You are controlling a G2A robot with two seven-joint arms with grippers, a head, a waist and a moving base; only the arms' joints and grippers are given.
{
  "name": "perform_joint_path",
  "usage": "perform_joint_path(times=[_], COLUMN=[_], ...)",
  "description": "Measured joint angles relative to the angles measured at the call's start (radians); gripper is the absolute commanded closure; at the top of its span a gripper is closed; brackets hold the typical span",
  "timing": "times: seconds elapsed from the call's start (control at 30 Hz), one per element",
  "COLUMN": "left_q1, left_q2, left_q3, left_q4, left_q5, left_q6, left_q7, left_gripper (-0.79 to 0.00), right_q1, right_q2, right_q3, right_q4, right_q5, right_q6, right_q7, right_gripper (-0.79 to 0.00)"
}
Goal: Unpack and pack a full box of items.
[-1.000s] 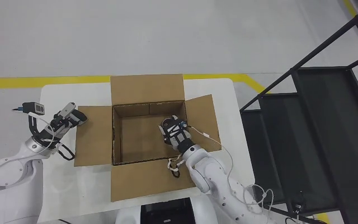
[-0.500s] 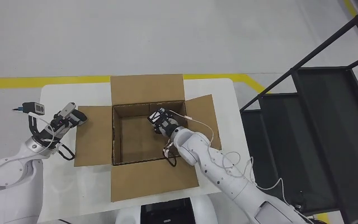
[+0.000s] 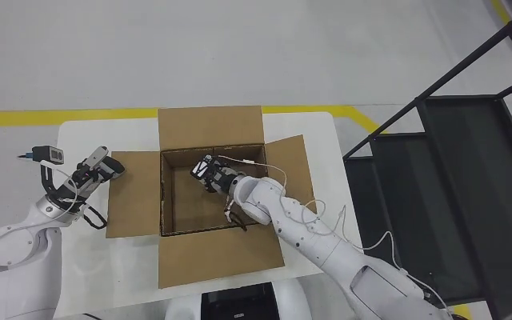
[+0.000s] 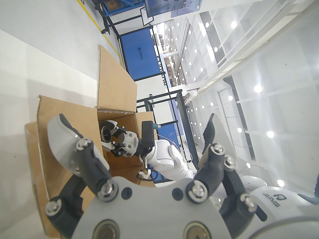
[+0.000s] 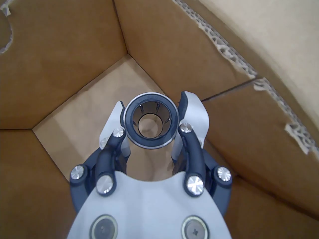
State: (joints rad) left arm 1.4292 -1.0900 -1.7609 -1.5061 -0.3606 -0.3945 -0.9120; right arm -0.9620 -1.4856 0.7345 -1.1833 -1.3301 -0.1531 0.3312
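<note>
Far left, above the white table [image 3: 84, 136]: left gripper [image 3: 106, 162], just beside the outer edge of the left flap of the cardboard box [image 3: 132, 196]. Jaws spread wide, nothing between them. Stays exactly where it was one second ago, with no shift at all.

In the middle: box standing open on the table, all four flaps folded outward, in the same place as before. Inside it, a little left of the middle and near the far wall: right gripper [image 3: 205, 170]. Closed firmly on a metal cylinder [image 5: 152, 142], short and hollow, with a dark ring face. One finger pressing on each side of it. Seen also from the left wrist, held inside the box and apart from its walls. Cannot tell how far it is above the brown floor.

Compared with one second ago: was close to the right wall of the box then, about the middle half a second ago, now clearly more to the left and a little nearer the far wall. Same dark cylinder between the fingers at all three moments.

Far right, beyond the table: black metal stairs [image 3: 448, 160], unchanged. On the floor along the far side: yellow line [image 3: 80, 117].
</note>
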Motion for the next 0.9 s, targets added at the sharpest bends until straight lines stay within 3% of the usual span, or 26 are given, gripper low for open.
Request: perform_joint_path(times=[0.27,0.33,0.43,0.47,0.9], left_q1=[0.000,0.000,0.000,0.000,0.000], left_q2=[0.000,0.000,0.000,0.000,0.000], left_q3=[0.000,0.000,0.000,0.000,0.000], left_q4=[0.000,0.000,0.000,0.000,0.000], left_q5=[0.000,0.000,0.000,0.000,0.000], left_q6=[0.000,0.000,0.000,0.000,0.000], left_q7=[0.000,0.000,0.000,0.000,0.000], left_gripper=[-0.785,-0.785,-0.785,-0.785,-0.785], right_q1=[0.059,0.072,0.083,0.087,0.046], right_q2=[-0.027,-0.032,-0.037,-0.038,-0.022], right_q3=[-0.027,-0.030,-0.032,-0.032,0.024], right_q4=[0.088,0.107,0.123,0.127,0.032], right_q5=[0.015,0.017,0.012,0.008,0.000], right_q6=[-0.029,-0.036,-0.041,-0.042,-0.072], right_q7=[0.032,0.044,0.059,0.065,0.114], right_gripper=[-0.009,-0.222,-0.717,-0.785,-0.785])
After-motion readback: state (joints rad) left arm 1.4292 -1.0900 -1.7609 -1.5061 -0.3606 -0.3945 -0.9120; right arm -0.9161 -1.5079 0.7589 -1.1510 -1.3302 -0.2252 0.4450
